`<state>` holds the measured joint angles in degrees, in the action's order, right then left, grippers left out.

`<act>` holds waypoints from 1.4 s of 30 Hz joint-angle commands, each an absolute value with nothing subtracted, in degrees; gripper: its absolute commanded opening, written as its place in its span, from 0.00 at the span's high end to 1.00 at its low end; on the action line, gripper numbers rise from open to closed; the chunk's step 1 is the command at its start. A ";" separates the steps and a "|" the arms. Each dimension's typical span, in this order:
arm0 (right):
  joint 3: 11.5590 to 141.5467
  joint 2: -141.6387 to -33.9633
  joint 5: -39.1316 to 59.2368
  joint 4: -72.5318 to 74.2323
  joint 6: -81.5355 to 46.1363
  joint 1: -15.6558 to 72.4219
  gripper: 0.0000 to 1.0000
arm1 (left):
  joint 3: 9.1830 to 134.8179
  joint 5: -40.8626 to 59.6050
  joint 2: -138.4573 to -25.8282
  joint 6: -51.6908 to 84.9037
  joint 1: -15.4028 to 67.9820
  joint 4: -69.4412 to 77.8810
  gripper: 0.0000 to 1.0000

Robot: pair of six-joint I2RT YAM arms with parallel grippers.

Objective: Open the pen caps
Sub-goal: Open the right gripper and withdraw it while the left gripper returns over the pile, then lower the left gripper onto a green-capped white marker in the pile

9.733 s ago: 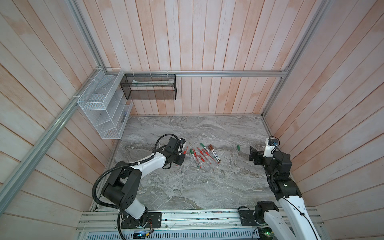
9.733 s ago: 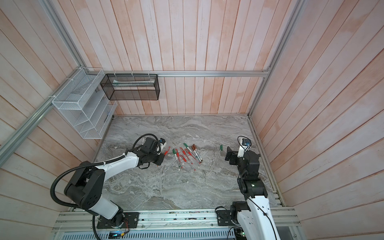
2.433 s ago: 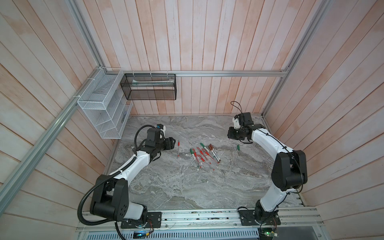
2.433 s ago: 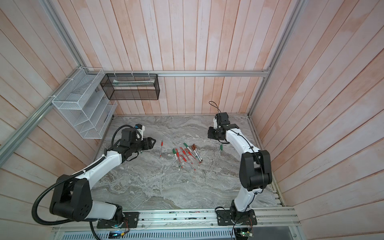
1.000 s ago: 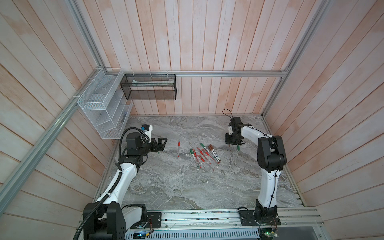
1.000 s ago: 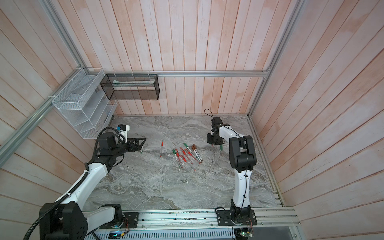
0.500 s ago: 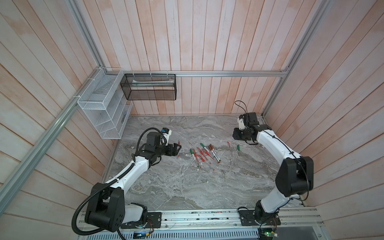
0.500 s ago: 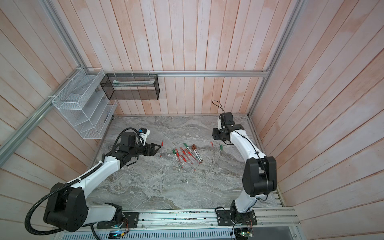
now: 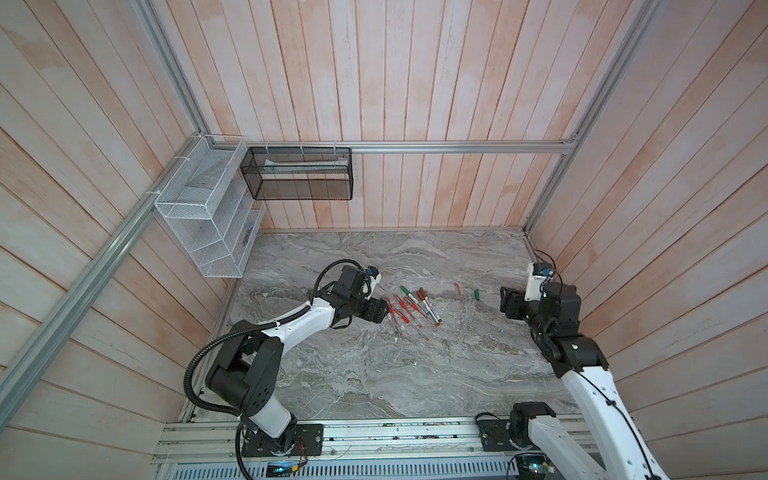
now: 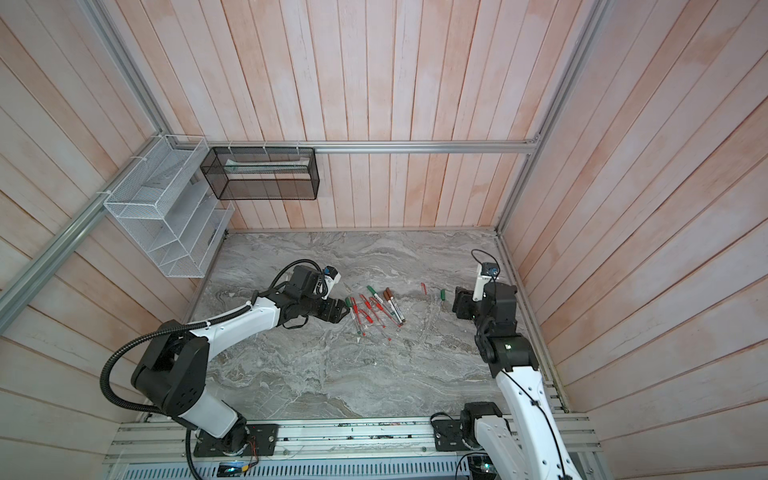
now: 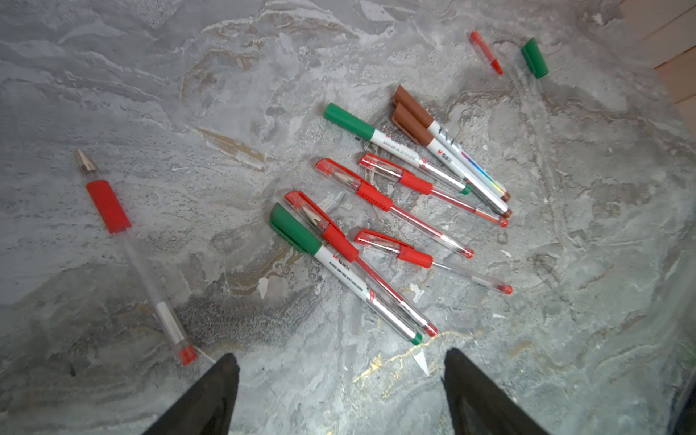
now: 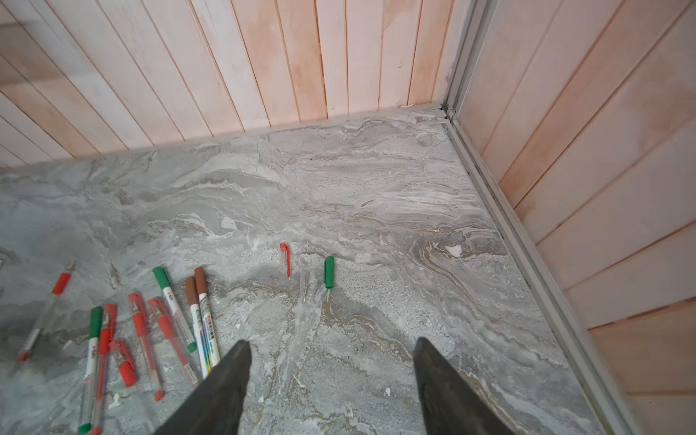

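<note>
- Bench (image 9: 374,374) carries a pen pile (image 11: 373,196) of eight pens, all capped: we count two green caps (image 11: 348,120), two brown caps (image 11: 412,103) and four clear red caps (image 11: 337,175).
- Two more caps are off. The loose red cap (image 12: 286,258) and the loose green cap (image 12: 329,272) lie flat on the bench, near each other but not touching, between the pile and the right claw (image 12: 331,342).
- One uncapped red pen (image 11: 137,260) lies alone with its metal tip bare, apart from the pile on the side away from the loose caps.
- We read the left claw (image 11: 339,357) as released: jaws wide, nothing between them. In both top views it sits low, just beside the left end of the pile.
- We read the right claw as released too: jaws wide and empty. In a top view it sits by the right wall, near the loose green cap but not touching it.
</note>
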<state>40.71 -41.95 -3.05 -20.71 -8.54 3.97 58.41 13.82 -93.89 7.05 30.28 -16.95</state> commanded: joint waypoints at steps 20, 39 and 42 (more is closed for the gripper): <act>26.68 -18.13 -2.00 -12.31 -1.24 5.89 0.02 | 68.41 2.52 -108.97 11.08 35.06 -21.12 0.13; 26.61 -17.36 -0.77 -12.41 -0.79 5.89 0.02 | 60.22 2.84 -103.42 8.87 33.86 -20.13 0.41; 26.58 -17.07 -0.69 -12.52 -0.71 5.89 0.02 | 59.18 3.43 -103.15 9.15 32.74 -19.35 0.46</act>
